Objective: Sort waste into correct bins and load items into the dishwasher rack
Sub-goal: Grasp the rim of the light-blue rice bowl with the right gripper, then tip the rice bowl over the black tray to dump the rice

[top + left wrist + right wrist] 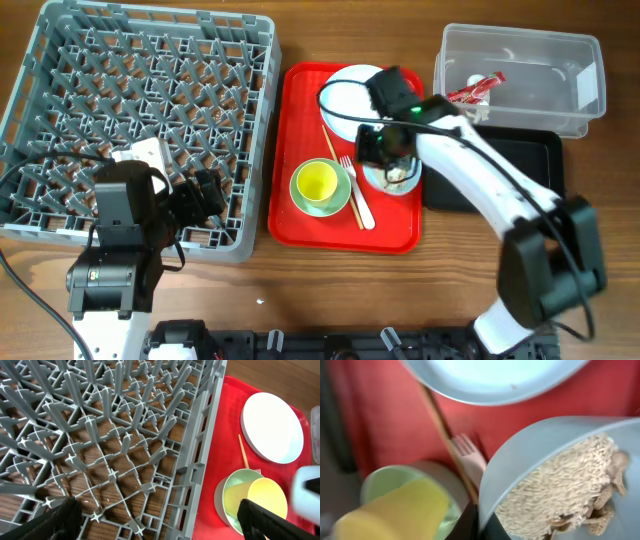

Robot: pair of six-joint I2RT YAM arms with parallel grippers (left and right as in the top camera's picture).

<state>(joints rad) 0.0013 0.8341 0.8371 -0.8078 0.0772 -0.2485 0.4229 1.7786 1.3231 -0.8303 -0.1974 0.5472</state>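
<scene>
Gripping white bowl (392, 178) rim in right gripper (385, 150) | lifting scraps (555, 490) off red tray | idling left gripper (160, 520), fingers spread

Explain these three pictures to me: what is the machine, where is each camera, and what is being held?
Two robot arms work at a table. One picture looks down from above; the other two come from a camera on each wrist.

From above: a grey rack, a red tray, a clear tub with a wrapper inside, and a black tray.

On the red tray lie a plate, a yellow cup in a green bowl, a fork and chopsticks; a white bowl of rice is held above the tray.

The right tool appears to pinch that bowl's rim. The left tool is open and empty over the rack's edge.
</scene>
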